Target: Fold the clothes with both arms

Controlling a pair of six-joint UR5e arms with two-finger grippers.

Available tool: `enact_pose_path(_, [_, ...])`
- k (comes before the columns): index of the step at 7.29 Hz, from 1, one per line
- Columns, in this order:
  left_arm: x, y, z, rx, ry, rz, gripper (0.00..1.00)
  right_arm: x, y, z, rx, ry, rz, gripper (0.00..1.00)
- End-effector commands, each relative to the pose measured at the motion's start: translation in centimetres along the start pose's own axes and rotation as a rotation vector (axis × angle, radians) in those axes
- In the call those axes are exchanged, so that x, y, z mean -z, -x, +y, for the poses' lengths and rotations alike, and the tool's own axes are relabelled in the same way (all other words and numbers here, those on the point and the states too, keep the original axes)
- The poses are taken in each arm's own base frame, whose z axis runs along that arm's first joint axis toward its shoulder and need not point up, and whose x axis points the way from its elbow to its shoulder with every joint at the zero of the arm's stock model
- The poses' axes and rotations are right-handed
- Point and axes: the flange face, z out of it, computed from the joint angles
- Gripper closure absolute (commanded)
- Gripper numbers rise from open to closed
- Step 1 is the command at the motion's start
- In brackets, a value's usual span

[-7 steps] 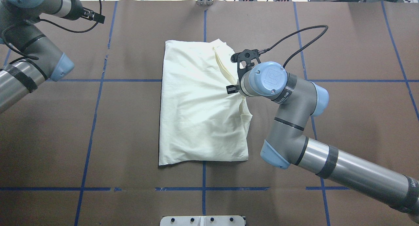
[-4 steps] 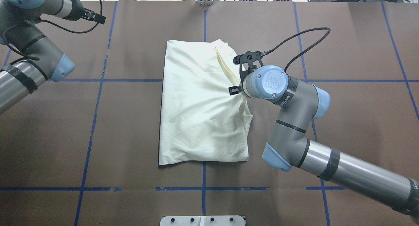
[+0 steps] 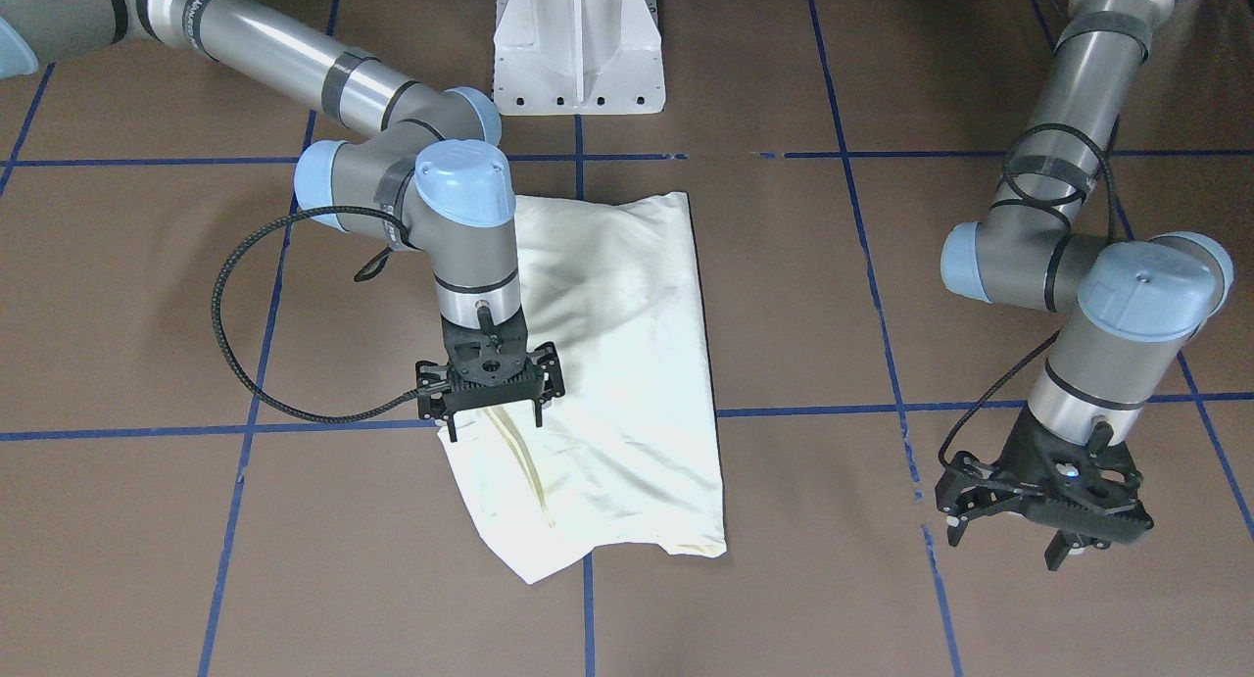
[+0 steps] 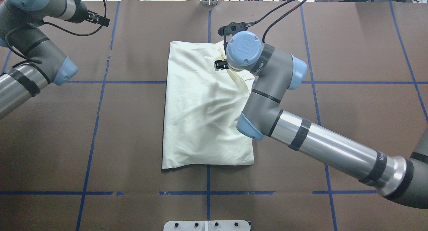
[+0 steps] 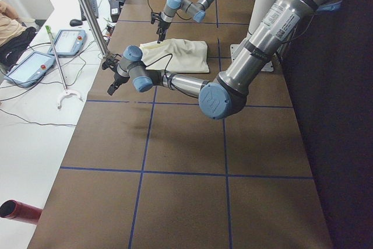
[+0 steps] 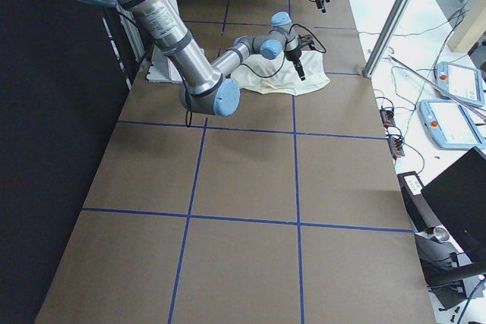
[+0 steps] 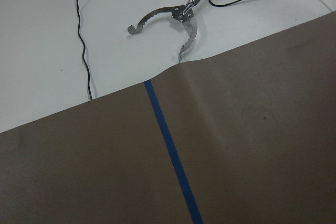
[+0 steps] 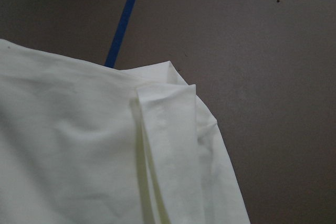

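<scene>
Left of centre in the front-facing view, the right gripper [image 3: 497,420] hangs with jaws spread and empty, just over the lower-left part of the folded cream T-shirt [image 3: 617,344]. The T-shirt lies mid-frame on the brown surface [image 3: 833,295]. At lower right, the left gripper [image 3: 1007,548] hovers spread and empty, well apart from it.

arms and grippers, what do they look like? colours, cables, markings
Both the right arm and left arm are grey metal tubes with light-blue joint caps and black bands. Black braided cables run to black two-finger grippers: right gripper, left gripper.
</scene>
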Motion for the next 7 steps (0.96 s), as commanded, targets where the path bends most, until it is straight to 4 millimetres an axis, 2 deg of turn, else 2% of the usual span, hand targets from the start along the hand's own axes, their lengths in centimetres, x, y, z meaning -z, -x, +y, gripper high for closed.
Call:
enact_pose_path(1, [-0.3, 0.3, 0.9, -0.001, 0.006, 0.0, 0.0, -0.7, 1.1, -2.1, 0.059, 0.054, 0.078, 0.0])
enact_pose_path(2, [-0.3, 0.6, 1.3, -0.003, 0.0, 0.004, 0.0, -1.9, 1.2, -1.6, 0.082, 0.075, 0.097, 0.0])
enact_pose_path(4, [-0.4, 0.7, 1.4, 0.01, 0.001, 0.003, 0.0, -3.0, 2.0, -0.1, 0.098, 0.097, 0.102, 0.0])
enact_pose_path(7, [-0.5, 0.6, 1.7, 0.01, 0.005, 0.004, 0.0, -4.8, 1.3, 0.7, 0.139, 0.091, 0.161, 0.0])
